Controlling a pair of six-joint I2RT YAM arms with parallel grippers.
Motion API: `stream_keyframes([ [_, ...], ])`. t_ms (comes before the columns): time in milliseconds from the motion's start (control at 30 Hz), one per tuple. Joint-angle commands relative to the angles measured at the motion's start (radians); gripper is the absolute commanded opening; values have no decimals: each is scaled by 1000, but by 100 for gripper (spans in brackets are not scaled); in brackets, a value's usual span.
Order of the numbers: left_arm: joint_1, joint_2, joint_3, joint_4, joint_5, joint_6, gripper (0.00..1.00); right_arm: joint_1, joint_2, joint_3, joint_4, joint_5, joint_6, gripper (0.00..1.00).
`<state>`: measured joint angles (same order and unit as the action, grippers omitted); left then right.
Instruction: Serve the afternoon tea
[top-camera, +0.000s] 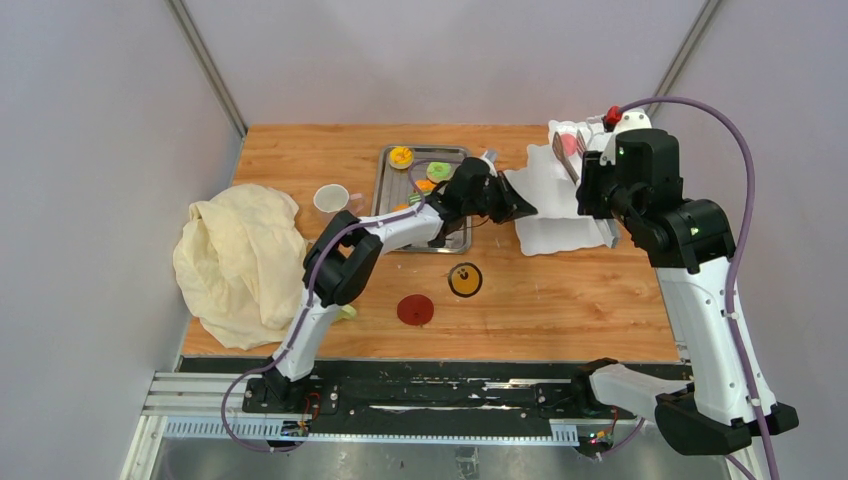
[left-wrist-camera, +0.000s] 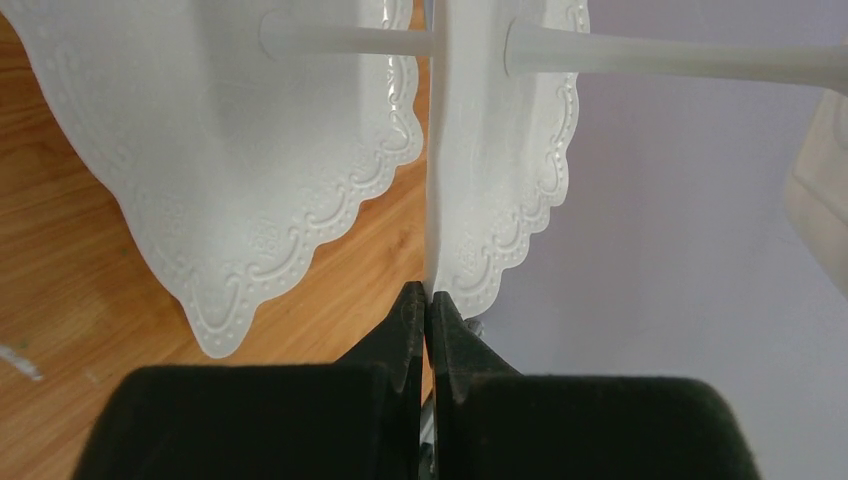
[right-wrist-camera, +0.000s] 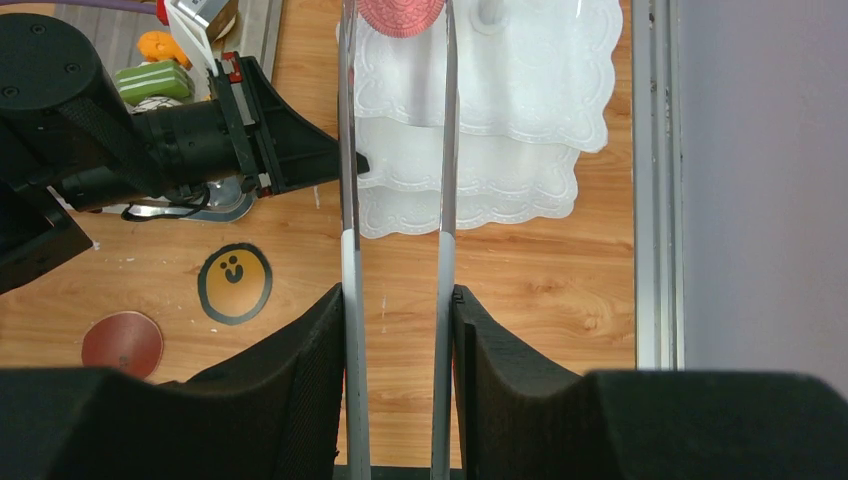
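From above, the left gripper (top-camera: 522, 208) reaches right past the steel tray (top-camera: 385, 205) to the near-left rim of the white tiered stand (top-camera: 550, 225), while the right arm holds the pink disc (top-camera: 570, 143) over its far side; a tug on that rim could shift the stand out from under the disc. The left wrist view shows the jaws pinched together on one thin scalloped tier. In the right wrist view the right gripper (right-wrist-camera: 398, 300) stands part open, squeezing the metal tongs (right-wrist-camera: 349, 150) whose tips hold the disc above the top tier, and a slack squeeze would drop it.
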<state>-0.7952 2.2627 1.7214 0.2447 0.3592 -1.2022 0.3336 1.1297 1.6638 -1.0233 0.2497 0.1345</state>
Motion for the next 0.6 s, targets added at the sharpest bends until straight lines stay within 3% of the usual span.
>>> stream_keyframes([
  [0, 14, -80, -31, 79, -25, 26, 0, -19, -6, 25, 24, -38, 9, 1],
  [267, 21, -91, -57, 78, 2, 22, 1, -19, -3, -5, 57, -54, 16, 1],
  [433, 21, -116, -80, 66, 15, 36, 45, -19, 2, -20, 85, -72, 23, 1],
  [567, 21, -158, -95, 10, 1, 92, 63, -18, 7, -29, 96, -74, 26, 1],
])
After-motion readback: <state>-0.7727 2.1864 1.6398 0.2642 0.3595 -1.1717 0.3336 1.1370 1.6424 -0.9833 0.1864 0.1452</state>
